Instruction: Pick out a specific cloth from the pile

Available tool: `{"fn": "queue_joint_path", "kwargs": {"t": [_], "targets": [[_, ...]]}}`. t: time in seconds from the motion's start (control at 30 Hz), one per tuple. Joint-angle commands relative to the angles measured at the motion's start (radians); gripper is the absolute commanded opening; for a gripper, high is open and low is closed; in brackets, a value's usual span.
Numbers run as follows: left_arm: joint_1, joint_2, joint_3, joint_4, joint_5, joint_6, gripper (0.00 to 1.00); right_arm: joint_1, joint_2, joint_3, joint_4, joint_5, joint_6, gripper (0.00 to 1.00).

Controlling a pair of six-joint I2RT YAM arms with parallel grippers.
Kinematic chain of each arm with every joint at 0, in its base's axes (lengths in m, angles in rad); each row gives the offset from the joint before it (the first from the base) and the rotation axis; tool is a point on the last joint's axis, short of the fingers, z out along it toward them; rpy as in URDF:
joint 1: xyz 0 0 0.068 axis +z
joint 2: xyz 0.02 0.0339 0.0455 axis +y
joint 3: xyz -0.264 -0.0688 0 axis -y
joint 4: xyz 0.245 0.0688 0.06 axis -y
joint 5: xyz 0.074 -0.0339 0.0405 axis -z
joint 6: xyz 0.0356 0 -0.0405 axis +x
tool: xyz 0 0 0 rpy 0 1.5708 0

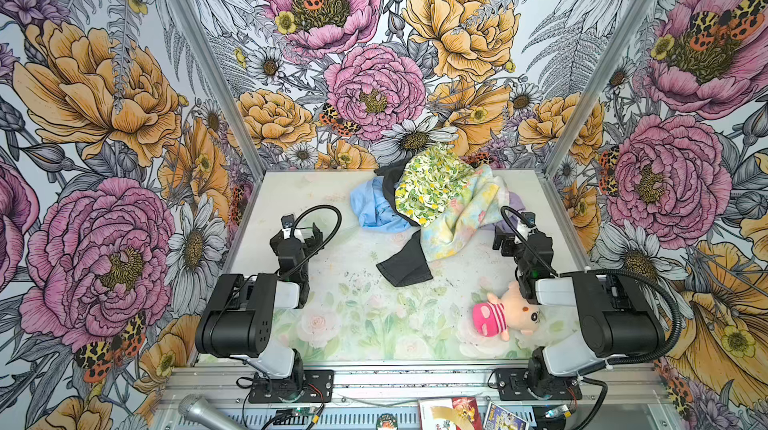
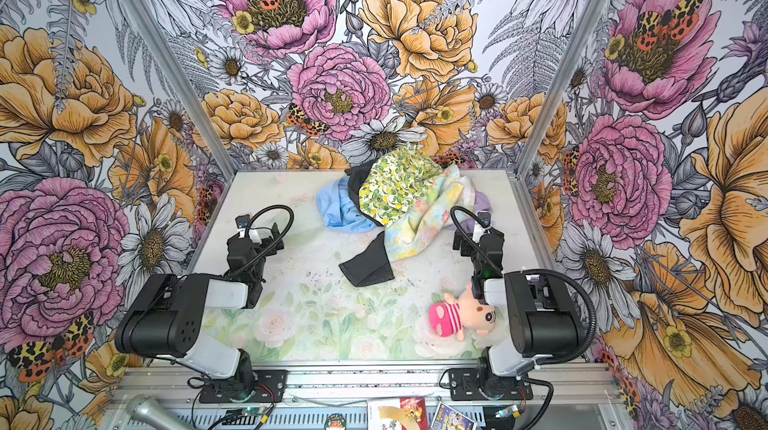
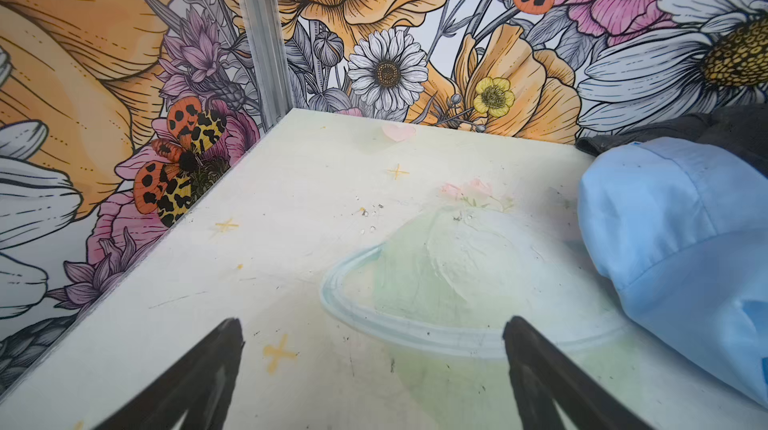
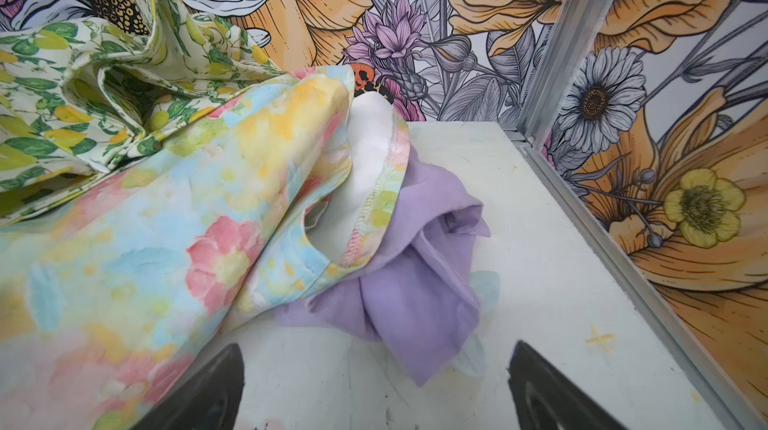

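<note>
Not started yet. Light-blue cloth (image 1: 376,209) lies in pile (image 1: 449,195) by worktop (image 1: 353,303) far edge, partly under black cloth (image 1: 405,266). Left pincer (image 3: 372,320) is wide open, empty, near it. Right pincer (image 4: 377,345) is open, empty, by lilac cloth (image 4: 415,282). Grab + pull-out still to do.

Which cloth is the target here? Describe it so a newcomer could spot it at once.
Find the pile of cloths at the far edge of the table. On its left side, nearest the left gripper, lies the cloth, bordered by a black cloth. It is the only plain sky-blue piece; its neighbours are black or printed.
</note>
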Motion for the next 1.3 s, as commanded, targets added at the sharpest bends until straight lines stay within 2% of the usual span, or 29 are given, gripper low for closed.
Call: {"fn": "queue_joint_path", "kwargs": {"t": [0.0,0.23,0.37,0.6,1.07,1.27], "targets": [[-0.003,-0.005,0.005,0.022,0.022,0.023,0.99,-0.006,-0.002,0.003,0.019,-0.020,0.000,0.99],[0.001,-0.005,0.006,0.016,0.026,0.020,0.99,-0.008,-0.001,0.003,0.019,-0.018,0.002,1.00],[0.016,-0.007,-0.004,0.032,0.026,-0.002,0.99,-0.031,0.000,0.006,0.017,-0.059,0.021,0.99],[-0.003,-0.004,0.004,0.023,-0.020,0.006,0.99,-0.030,0.002,0.008,0.014,-0.057,0.018,0.99],[-0.009,-0.004,0.004,0.024,-0.026,0.011,0.99,-0.019,-0.001,0.003,0.019,-0.032,0.013,0.99],[-0.016,-0.004,0.003,0.024,-0.031,0.017,0.99,-0.013,-0.007,-0.033,0.083,-0.014,0.013,1.00]]}}
